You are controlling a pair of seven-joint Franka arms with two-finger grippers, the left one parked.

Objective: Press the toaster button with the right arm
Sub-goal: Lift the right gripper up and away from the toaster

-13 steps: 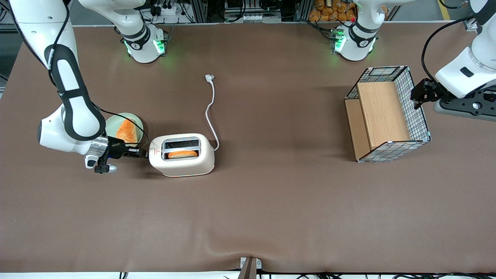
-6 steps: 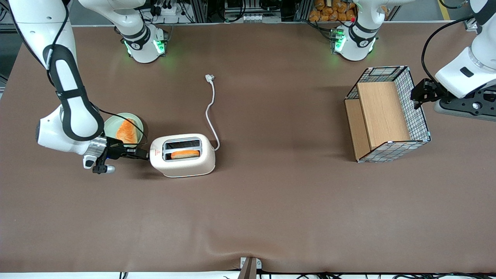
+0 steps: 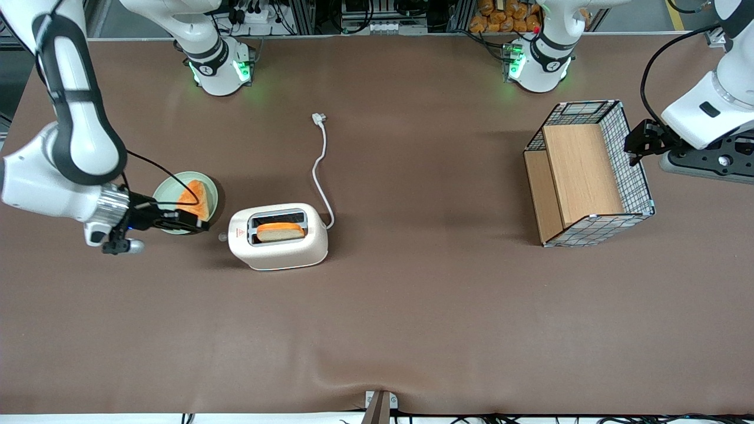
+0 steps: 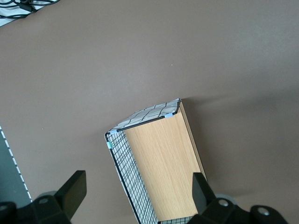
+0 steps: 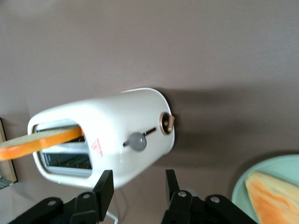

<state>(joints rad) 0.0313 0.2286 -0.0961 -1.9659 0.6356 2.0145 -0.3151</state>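
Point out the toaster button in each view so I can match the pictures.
Front view: the button juts from the toaster's short end, facing the gripper, which is apart from it.
Right wrist view: button on the slotted end face, fingers open.
Left wrist view: not in it.
Shared landmark: the bread slice standing in the slot.

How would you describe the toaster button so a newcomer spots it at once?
Find the cream toaster on the brown table. On its short end facing the open gripper sits the toaster button, a small grey round knob on a slot, unlike the brass-ringed dial beside it.
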